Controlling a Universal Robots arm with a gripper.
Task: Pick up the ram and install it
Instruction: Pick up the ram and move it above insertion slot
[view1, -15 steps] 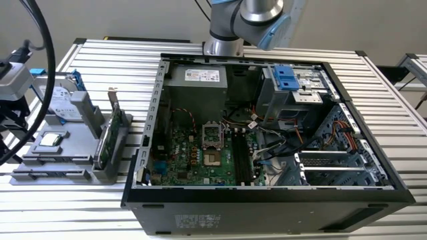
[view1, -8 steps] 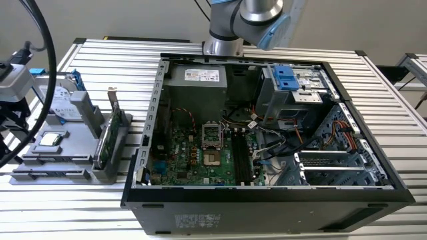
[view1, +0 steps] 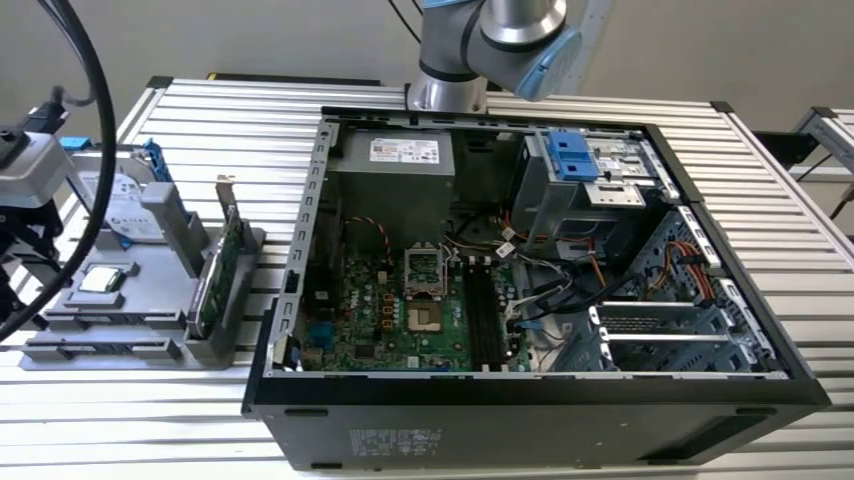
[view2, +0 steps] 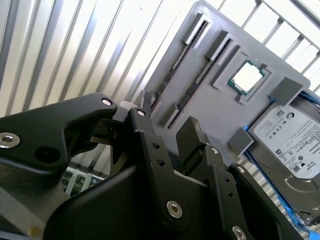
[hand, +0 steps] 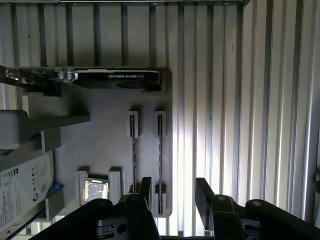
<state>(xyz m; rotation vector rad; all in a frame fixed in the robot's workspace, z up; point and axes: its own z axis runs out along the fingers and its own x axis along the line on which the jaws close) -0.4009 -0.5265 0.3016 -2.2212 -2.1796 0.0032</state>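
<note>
In both wrist views my gripper (hand: 173, 192) (view2: 167, 112) hangs open above the near end of a grey parts holder (hand: 110, 145) (view2: 200, 95), with nothing between its black fingers (hand: 145, 187). Two long narrow slots (hand: 160, 150) run along the holder under the gripper, one of them just beside a fingertip. They hold thin ram sticks, standing on edge. The ram is in view. In the exterior view the holder (view1: 147, 290) lies on the slatted table at the exterior view's left, beside the open computer case (view1: 534, 385), whose motherboard (view1: 387, 310) has dark memory slots (view1: 483, 315).
The holder also carries a processor chip (hand: 95, 190) (view2: 246, 77), a silver hard drive with blue rails (view2: 292, 145) (view1: 127, 205) and a green card standing on edge (hand: 100, 78) (view1: 220, 260). Cables and drive cages fill the right side of the case (view1: 627, 270).
</note>
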